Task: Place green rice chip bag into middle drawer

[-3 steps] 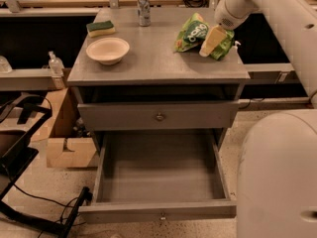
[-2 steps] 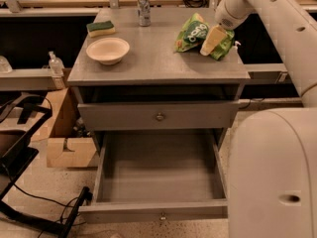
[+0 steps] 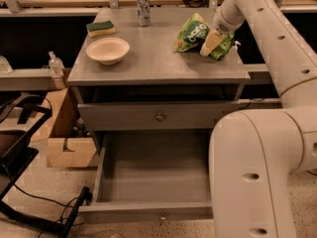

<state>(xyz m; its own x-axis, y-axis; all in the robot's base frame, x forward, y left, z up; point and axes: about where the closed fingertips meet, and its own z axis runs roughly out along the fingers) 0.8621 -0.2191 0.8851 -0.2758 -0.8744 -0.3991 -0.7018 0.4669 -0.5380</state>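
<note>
The green rice chip bag (image 3: pixel 189 31) lies crumpled on the right side of the grey cabinet top (image 3: pixel 148 63), white lettering facing up. My gripper (image 3: pixel 211 42) reaches down from the upper right and rests on the bag's right part, with green foil on both sides of it. The middle drawer (image 3: pixel 153 175) is pulled wide open below, its inside bare and its small knob (image 3: pixel 161 215) on the front panel. The knobbed drawer above it (image 3: pixel 159 116) is closed.
A white bowl (image 3: pixel 107 50), a green-and-yellow sponge (image 3: pixel 100 28) and a metal can (image 3: pixel 143 8) stand on the cabinet top. My big white arm link (image 3: pixel 257 167) covers the drawer's right side. A cardboard box (image 3: pixel 67 143) and black cables (image 3: pixel 29 197) are at the left.
The near arm link has spread further left across the lower right of the view. The gripper has moved down a little, and the bag has stayed in the same place on the cabinet top.
</note>
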